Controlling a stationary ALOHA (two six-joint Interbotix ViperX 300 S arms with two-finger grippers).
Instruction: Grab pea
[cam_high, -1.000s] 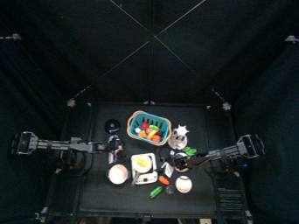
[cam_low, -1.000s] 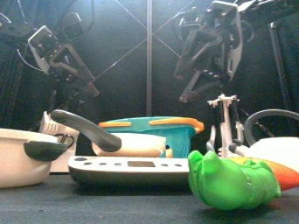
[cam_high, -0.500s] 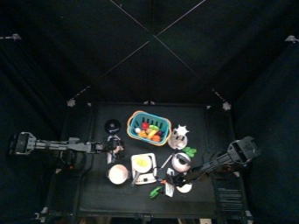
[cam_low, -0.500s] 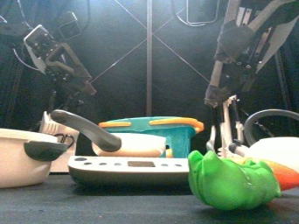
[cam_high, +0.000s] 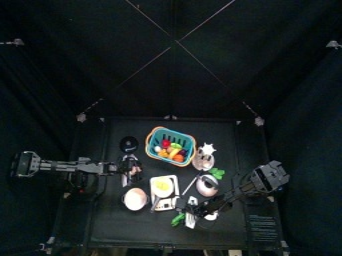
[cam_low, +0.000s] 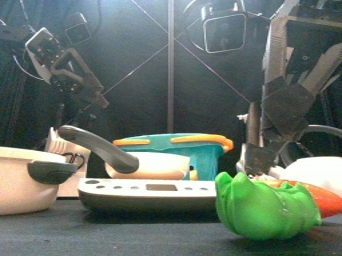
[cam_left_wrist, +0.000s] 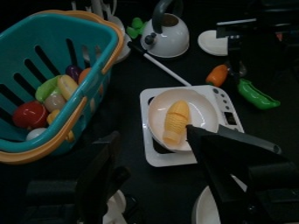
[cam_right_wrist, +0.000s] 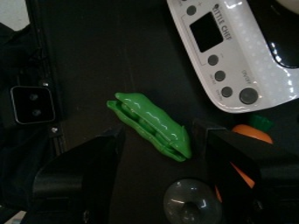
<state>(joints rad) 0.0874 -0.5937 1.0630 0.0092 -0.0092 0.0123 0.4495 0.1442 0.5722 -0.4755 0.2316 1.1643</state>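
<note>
The pea (cam_right_wrist: 152, 127) is a green pod lying on the black table near the front edge. It is large in the front view (cam_low: 267, 205) and also shows in the left wrist view (cam_left_wrist: 260, 94). My right gripper (cam_right_wrist: 163, 171) is open and hangs just above the pea, one jaw on each side of it. In the front view the right gripper (cam_low: 258, 160) is right behind and above the pod. In the top view it (cam_high: 195, 213) reaches across to the front middle. My left gripper (cam_left_wrist: 163, 175) is open and empty, resting at the table's left (cam_high: 131, 170).
An orange carrot (cam_right_wrist: 251, 133) lies right beside the pea. A white toy cooktop with a pan of yellow food (cam_left_wrist: 176, 122) sits close by. A teal basket (cam_high: 170, 147) of toy food, a kettle (cam_high: 207, 185) and a white bowl (cam_low: 27, 180) stand around.
My right arm has swung from the table's right side toward the front and come down over the pea. The left arm has not moved.
</note>
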